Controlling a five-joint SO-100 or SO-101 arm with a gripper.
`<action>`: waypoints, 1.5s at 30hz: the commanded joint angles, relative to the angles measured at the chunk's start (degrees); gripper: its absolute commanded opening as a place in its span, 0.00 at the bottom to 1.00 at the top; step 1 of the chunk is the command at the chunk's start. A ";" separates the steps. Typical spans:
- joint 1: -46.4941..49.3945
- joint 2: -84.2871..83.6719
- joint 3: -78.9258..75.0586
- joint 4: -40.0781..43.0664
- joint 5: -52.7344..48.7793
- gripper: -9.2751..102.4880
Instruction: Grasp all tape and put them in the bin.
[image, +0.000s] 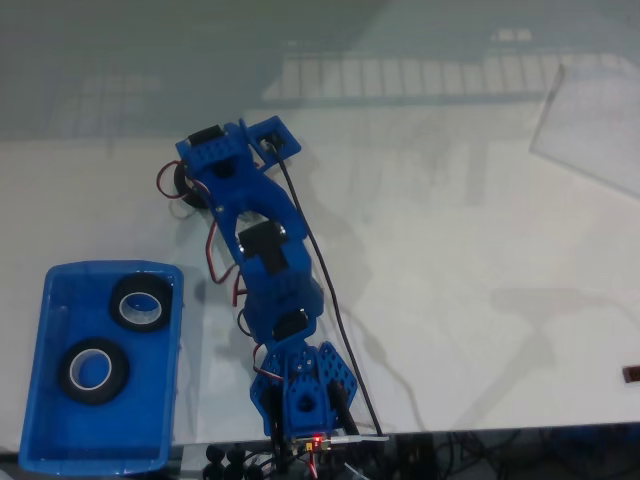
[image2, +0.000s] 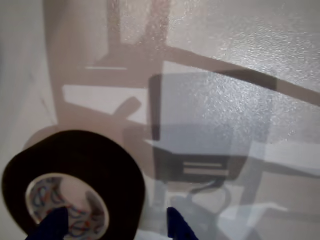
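Observation:
One tape (image2: 95, 170) roll, black with a pale core, lies flat on the white table at the lower left of the wrist view. My gripper (image2: 115, 227) is open and straddles its wall: one blue fingertip (image2: 52, 225) is inside the core, the other stands just outside the roll, apart from it. In the fixed view this tape (image: 181, 181) peeks out at the left of my gripper (image: 198, 186), mostly hidden by the blue arm. The bin (image: 100, 268), a blue tray at lower left, holds two tape rolls (image: 139, 303) (image: 92, 372).
The arm's base (image: 300, 400) sits at the table's front edge among cables (image: 240, 460). A clear sheet (image: 590, 130) lies at the upper right. A small dark object (image: 632, 374) is at the right edge.

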 joint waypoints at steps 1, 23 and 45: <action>-0.53 -0.88 -3.69 -0.53 -1.14 0.32; -0.62 -5.36 -5.98 -2.81 1.93 0.08; -31.03 39.29 -4.75 17.84 3.87 0.08</action>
